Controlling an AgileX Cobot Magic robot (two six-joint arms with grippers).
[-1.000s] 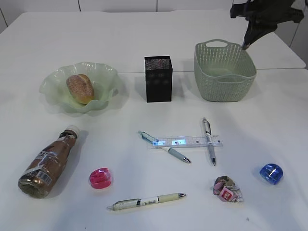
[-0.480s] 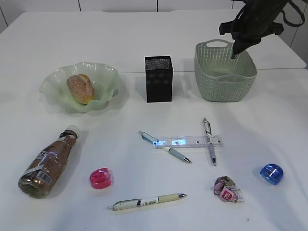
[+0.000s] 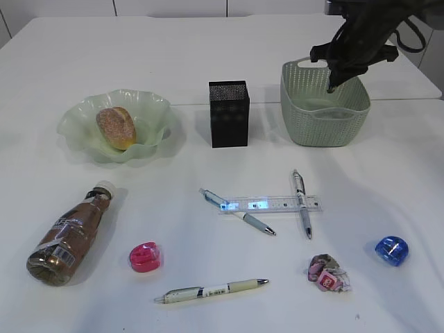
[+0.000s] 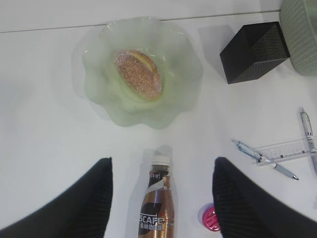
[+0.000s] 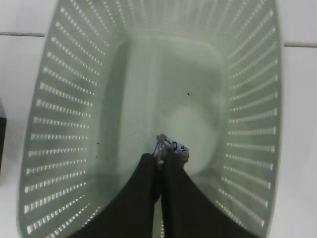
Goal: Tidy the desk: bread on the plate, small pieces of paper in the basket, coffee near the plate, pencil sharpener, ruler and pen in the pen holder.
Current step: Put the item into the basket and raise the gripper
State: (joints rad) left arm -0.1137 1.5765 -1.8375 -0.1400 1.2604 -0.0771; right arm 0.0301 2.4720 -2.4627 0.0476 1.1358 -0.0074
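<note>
Your right gripper, pinched tight on a crumpled paper wad, has dropped into the ribbed sage basket at two o'clock since earlier.

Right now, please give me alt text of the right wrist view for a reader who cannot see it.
The closed right gripper pinches a small crumpled piece of paper above the inside of a pale green basket, seen from straight above. White desk shows around the rim.
</note>
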